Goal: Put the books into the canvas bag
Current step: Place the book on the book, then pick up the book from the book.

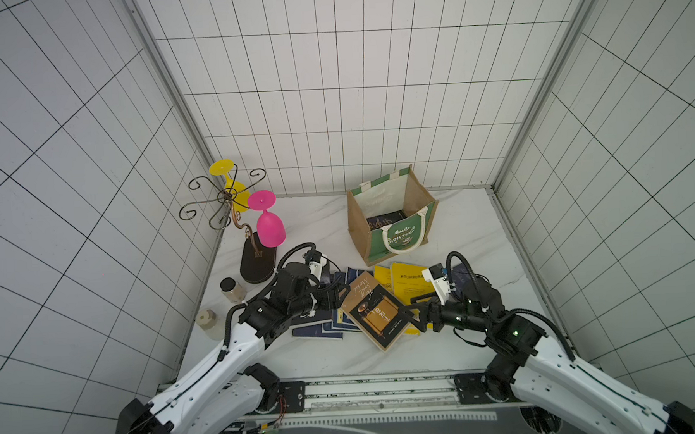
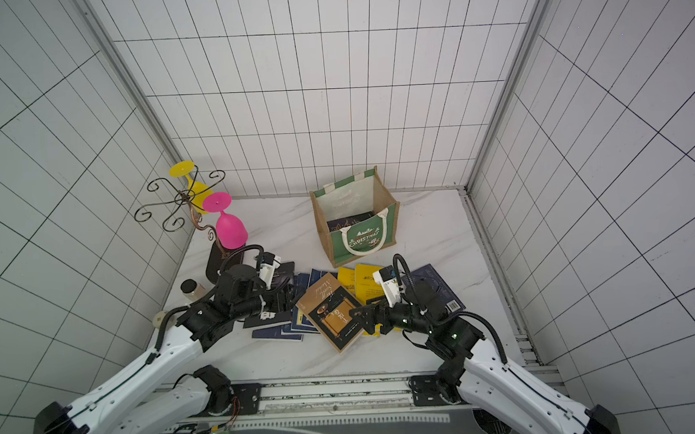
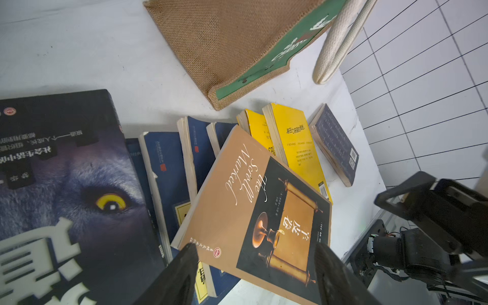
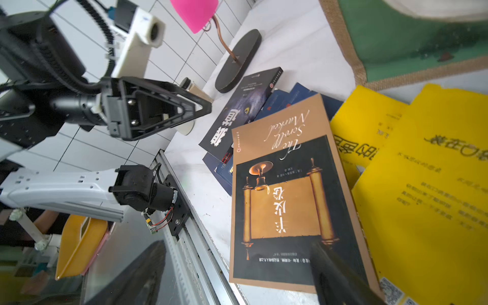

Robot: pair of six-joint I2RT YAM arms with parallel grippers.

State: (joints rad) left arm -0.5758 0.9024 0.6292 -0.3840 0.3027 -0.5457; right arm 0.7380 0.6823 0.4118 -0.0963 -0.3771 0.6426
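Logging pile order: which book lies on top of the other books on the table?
The tan-and-black paperback titled The Scroll Marked: it lies slanted across the navy books and yellow books, which it partly covers.

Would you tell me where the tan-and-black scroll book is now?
In both top views the tan-and-black scroll book lies atop the book pile, between the left gripper and right gripper, in front of the canvas bag.

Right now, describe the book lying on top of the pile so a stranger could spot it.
Find the green-fronted bag; the books are spread in front of it. The tan book lies on top, mid-pile, the only cover with a black panel showing a gold scroll.
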